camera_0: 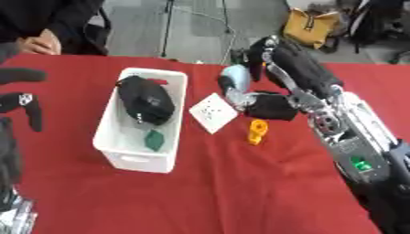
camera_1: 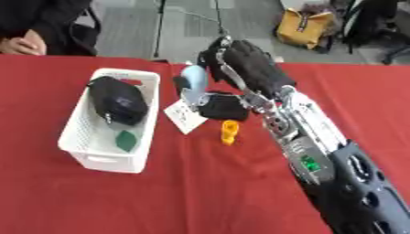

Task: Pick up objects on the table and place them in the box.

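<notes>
- The pale blue object (camera_1: 193,77) is held up off the table, at about 12 o'clock from the orange piece; it looks smooth, rounded and light, probably hard plastic, so likely to slip if pinched at its end rather than round its middle
- Its long axis stands nearly upright, tilted a little, lower end toward the black item (camera_1: 223,107) just beneath it
- The right hand (camera_1: 244,64) is at its 3 o'clock side, fingers curled toward it; they seem to close on it, though the contact itself is hidden
- The small orange piece (camera_0: 257,131) stands on the table, stiff and light by its look, best taken across its narrow sides
- The white card (camera_0: 214,113) lies flat, thin, hard to lift except by an edge
- The white box (camera_0: 120,157), at 9 o'clock, already holds a black pouch (camera_0: 146,100) and a green thing (camera_0: 153,140)
- The left hand (camera_0: 22,101) hangs idle at the left edge, fingers apart
</notes>
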Robot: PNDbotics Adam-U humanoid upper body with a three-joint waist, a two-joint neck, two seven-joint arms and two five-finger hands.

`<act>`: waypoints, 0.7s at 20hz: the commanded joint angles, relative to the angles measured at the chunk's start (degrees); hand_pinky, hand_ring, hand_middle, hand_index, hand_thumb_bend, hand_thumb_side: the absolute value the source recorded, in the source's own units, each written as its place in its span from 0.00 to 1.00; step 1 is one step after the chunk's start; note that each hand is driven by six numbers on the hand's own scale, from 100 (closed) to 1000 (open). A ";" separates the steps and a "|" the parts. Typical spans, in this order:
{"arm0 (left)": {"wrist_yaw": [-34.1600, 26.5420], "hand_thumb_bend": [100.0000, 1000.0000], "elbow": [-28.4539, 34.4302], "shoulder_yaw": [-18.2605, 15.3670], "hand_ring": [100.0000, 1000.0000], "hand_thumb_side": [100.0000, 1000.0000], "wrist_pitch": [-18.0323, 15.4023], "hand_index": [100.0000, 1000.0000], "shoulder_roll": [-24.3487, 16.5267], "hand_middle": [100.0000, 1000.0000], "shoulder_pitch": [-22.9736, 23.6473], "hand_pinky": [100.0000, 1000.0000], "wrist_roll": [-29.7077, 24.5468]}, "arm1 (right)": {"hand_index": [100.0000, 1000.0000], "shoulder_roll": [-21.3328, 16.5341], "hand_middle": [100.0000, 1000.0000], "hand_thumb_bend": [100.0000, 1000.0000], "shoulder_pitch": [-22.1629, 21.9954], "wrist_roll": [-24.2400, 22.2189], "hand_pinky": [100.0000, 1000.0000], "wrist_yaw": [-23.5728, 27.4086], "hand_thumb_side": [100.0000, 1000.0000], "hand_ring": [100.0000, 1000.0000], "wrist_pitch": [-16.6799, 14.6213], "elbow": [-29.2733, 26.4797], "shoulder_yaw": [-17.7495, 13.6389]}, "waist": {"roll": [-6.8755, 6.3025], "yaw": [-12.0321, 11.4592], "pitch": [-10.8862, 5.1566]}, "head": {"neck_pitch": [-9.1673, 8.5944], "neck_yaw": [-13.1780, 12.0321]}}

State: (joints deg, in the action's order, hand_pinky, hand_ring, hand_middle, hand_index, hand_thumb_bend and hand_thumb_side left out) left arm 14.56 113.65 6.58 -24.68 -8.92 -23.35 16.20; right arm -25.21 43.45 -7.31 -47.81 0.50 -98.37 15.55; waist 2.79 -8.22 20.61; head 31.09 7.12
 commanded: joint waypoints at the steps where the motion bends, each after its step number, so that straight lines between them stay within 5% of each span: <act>1: -0.26 0.00 0.94 0.29 0.57 1.00 -0.14 0.76 -0.26 0.69 -1.11 0.05 -0.23 | 0.45 -1.82 0.23 0.07 2.01 0.81 0.22 0.30 0.75 0.37 -0.17 1.22 -0.20 | -0.06 -0.35 -0.84 | -1.00 0.74; 14: -1.12 0.00 0.94 0.88 0.56 1.00 -0.82 0.76 0.07 0.69 -3.04 0.06 -0.71 | 0.44 -1.95 0.23 0.06 6.27 2.59 0.22 -0.47 0.75 0.37 -1.37 7.55 0.47 | 0.49 -4.67 0.49 | -2.26 4.75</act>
State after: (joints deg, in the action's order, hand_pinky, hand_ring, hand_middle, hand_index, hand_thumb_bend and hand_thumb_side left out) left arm 13.73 113.65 7.39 -25.30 -8.89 -25.66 15.58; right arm -25.96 48.49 -5.12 -47.90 -0.77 -90.91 16.26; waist 3.48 -12.89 22.15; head 29.60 11.41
